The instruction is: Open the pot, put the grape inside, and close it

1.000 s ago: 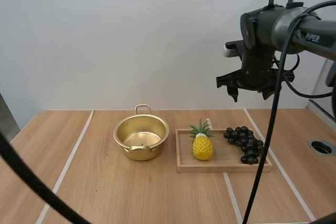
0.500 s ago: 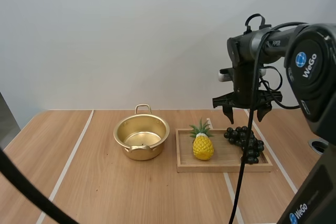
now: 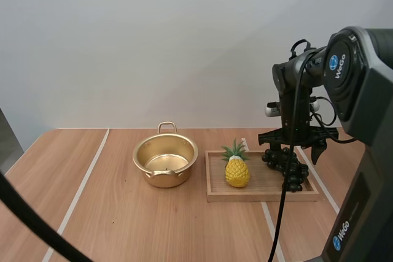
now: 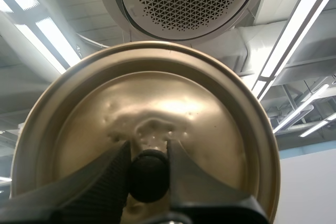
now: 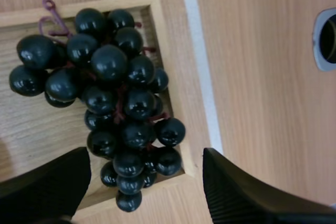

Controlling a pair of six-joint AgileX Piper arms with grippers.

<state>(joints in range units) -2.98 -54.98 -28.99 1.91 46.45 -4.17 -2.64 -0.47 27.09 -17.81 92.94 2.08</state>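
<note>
Pot (image 3: pixel 165 161) open on desk (image 3: pixel 110 225), just left of wooden tray (image 3: pixel 258 196). Grape bunch (image 5: pixel 113 98) lies at tray's right end, toy pineapple (image 3: pixel 237 170) at its left end. Right gripper (image 3: pixel 293 146) low over grape bunch, fingers spread wide, bunch's lower end between them. Left gripper (image 4: pixel 148 153) clamped on knob (image 4: pixel 148 177) of lid (image 4: pixel 210 108), lid held away from pot.

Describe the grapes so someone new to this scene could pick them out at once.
On the wooden table, a shallow wooden tray sits to the right of the gold pot. The grapes lie at the tray's right end, with a pineapple at its left end. They are a bunch of glossy, near-black round berries, unlike the yellow, green-topped pineapple.
</note>
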